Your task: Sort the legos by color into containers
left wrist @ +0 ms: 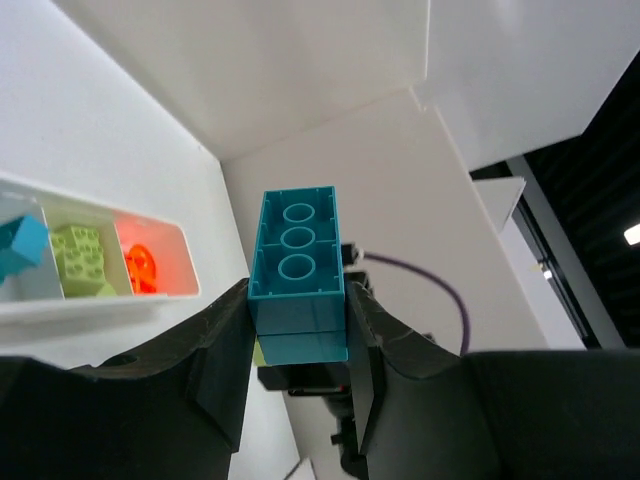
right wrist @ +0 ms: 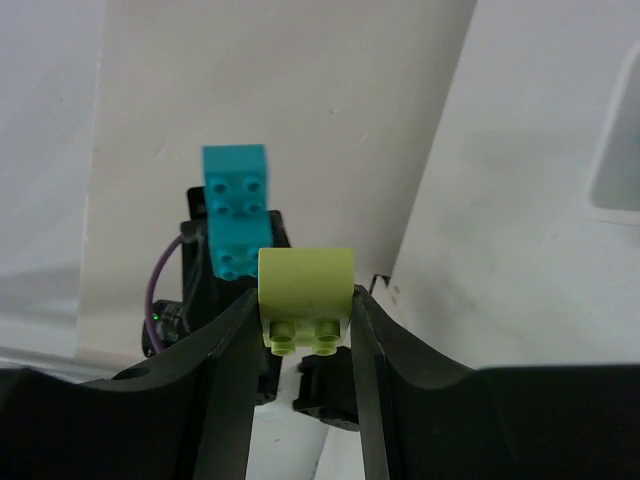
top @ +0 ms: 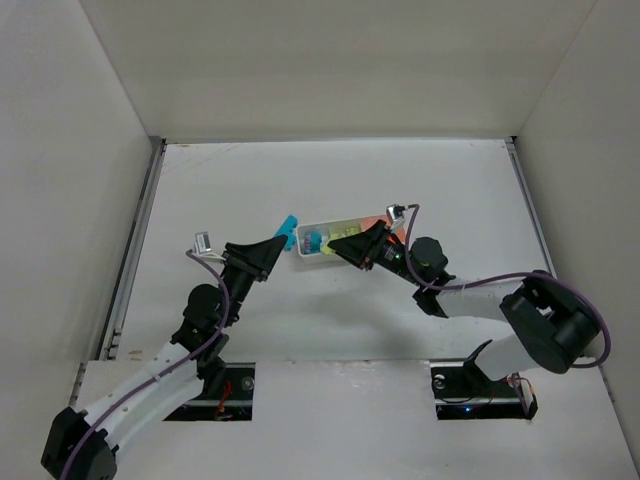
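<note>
My left gripper [top: 278,240] is shut on a teal-blue lego [top: 287,228], held above the table just left of the white tray [top: 305,252]. In the left wrist view the teal lego [left wrist: 297,270] sits between the fingers of the left gripper [left wrist: 297,305]. My right gripper [top: 350,246] is shut on a yellow-green lego [right wrist: 305,290] over the tray's middle. The tray [left wrist: 100,303] holds a teal lego [left wrist: 20,245], yellow-green legos [left wrist: 82,262] and an orange-red lego [left wrist: 142,265], one colour per compartment. The right wrist view shows the held teal lego [right wrist: 235,205] beyond the right gripper [right wrist: 305,312].
White walls [top: 90,150] enclose the table on the left, back and right. The two grippers point at each other, close together, with only the right one over the tray. The arm bases [top: 210,385] stand at the near edge.
</note>
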`<state>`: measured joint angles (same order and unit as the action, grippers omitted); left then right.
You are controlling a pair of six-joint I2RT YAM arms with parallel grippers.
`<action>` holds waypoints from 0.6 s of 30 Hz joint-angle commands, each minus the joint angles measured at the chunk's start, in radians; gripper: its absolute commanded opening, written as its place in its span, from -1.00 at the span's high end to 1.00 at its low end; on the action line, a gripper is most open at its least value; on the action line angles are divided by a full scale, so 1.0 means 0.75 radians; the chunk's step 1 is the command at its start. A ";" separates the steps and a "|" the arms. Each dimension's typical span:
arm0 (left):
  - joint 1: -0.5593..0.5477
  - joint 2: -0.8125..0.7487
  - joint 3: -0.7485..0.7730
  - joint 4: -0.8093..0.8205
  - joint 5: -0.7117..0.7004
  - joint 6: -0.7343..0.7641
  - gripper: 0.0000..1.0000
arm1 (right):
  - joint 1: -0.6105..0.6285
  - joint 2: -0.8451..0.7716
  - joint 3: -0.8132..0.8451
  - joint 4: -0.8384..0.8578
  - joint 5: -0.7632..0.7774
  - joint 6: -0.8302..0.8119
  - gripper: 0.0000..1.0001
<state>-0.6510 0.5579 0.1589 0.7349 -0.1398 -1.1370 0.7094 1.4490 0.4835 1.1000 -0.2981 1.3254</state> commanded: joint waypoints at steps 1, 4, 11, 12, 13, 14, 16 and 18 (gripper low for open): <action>0.041 -0.022 0.038 0.014 -0.026 0.029 0.86 | -0.057 -0.044 -0.047 0.012 -0.077 -0.051 0.31; 0.053 -0.008 0.050 0.012 -0.022 0.037 0.86 | -0.100 -0.069 -0.068 -0.016 -0.108 -0.076 0.31; -0.021 0.080 0.072 0.018 -0.006 0.092 0.82 | -0.247 -0.114 0.110 -0.504 -0.051 -0.386 0.28; -0.035 0.091 0.074 0.020 -0.008 0.107 0.82 | -0.243 -0.116 0.167 -0.641 0.035 -0.472 0.28; -0.049 0.101 0.077 0.020 -0.008 0.117 0.81 | -0.243 -0.114 0.214 -0.746 0.110 -0.552 0.28; -0.061 0.113 0.081 0.020 -0.008 0.131 0.80 | -0.235 -0.102 0.265 -0.850 0.190 -0.637 0.27; -0.078 0.138 0.089 0.020 -0.008 0.158 0.79 | -0.199 -0.051 0.369 -1.026 0.346 -0.771 0.26; -0.088 0.160 0.095 0.020 -0.008 0.178 0.79 | -0.166 0.001 0.445 -1.139 0.479 -0.869 0.26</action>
<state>-0.7055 0.6685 0.1726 0.7052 -0.1509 -1.0550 0.5484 1.4132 0.7242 0.4690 -0.1375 0.8829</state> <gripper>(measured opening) 0.345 0.427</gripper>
